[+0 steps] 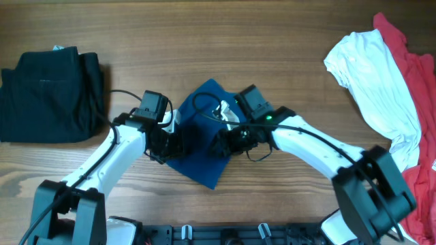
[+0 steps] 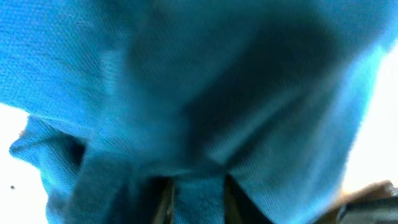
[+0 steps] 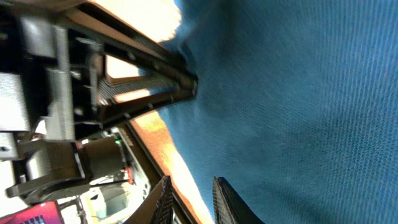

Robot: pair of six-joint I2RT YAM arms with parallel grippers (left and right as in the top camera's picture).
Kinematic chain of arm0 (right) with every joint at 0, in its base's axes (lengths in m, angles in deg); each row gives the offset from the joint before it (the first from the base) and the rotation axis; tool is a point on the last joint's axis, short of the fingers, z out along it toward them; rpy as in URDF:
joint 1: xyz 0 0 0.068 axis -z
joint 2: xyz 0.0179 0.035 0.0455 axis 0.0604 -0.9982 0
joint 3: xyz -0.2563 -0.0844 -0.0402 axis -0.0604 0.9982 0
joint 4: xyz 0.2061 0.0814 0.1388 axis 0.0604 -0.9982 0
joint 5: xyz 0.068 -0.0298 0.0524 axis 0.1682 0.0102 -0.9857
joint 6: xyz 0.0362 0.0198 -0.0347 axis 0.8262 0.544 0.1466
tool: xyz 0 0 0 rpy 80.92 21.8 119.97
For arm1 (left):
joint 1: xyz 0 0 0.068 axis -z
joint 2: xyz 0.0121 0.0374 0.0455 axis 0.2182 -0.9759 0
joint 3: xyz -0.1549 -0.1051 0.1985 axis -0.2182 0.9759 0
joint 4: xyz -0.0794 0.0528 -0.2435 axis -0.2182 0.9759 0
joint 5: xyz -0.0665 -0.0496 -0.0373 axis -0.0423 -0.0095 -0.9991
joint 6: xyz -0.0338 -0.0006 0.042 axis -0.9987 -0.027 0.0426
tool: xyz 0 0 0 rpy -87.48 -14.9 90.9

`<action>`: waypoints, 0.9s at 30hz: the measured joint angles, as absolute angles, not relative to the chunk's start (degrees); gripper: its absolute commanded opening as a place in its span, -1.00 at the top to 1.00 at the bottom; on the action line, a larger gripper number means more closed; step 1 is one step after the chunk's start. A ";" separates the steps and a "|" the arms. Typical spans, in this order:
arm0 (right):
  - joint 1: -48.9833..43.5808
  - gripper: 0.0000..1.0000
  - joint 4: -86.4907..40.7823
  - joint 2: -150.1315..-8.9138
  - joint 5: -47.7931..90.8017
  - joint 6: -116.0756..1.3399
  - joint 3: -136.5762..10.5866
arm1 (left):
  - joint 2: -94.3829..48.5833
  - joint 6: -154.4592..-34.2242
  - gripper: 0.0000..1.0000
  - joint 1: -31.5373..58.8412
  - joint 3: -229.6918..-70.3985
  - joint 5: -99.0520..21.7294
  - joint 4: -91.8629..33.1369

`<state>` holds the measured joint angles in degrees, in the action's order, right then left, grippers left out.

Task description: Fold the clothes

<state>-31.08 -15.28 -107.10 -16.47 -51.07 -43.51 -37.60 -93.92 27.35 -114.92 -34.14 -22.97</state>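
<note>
The clothes' blue shirt (image 1: pixel 204 139) lies partly folded in the middle of the table. My left gripper (image 1: pixel 174 144) is at its left edge and my right gripper (image 1: pixel 221 144) at its right edge. In the left wrist view blue cloth (image 2: pixel 205 93) fills the frame. A strip of it runs between the two fingers, but my left gripper (image 2: pixel 198 202) is not yet shut on it. In the right wrist view my right gripper (image 3: pixel 191 186) stands narrowly open. One of its fingers (image 3: pixel 227 199) is over the flat shirt (image 3: pixel 298 112), the other over bare wood, and nothing is pinched.
A folded black garment (image 1: pixel 51 95) lies at the left of the table. A white garment (image 1: pixel 375 88) lies crumpled at the right, on top of a red one (image 1: pixel 417 88). The wooden table (image 1: pixel 238 41) shows bare at the back.
</note>
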 measured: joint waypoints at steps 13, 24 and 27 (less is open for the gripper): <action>-32.20 0.56 -13.58 -116.19 -13.85 -43.42 -43.60 | -36.66 -108.54 0.39 27.98 -111.51 -26.42 -28.54; -32.87 0.48 -14.14 -116.25 -10.48 -38.96 -44.56 | -36.09 -115.95 0.40 27.98 -111.12 -23.80 -26.07; -32.77 0.48 -15.13 -116.21 -9.28 -37.98 -45.02 | -35.68 -118.57 0.40 27.98 -110.77 -23.67 -25.55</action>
<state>-32.77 -15.13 -116.21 -9.28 -37.98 -45.02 -35.68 -118.57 27.98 -110.77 -23.67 -25.55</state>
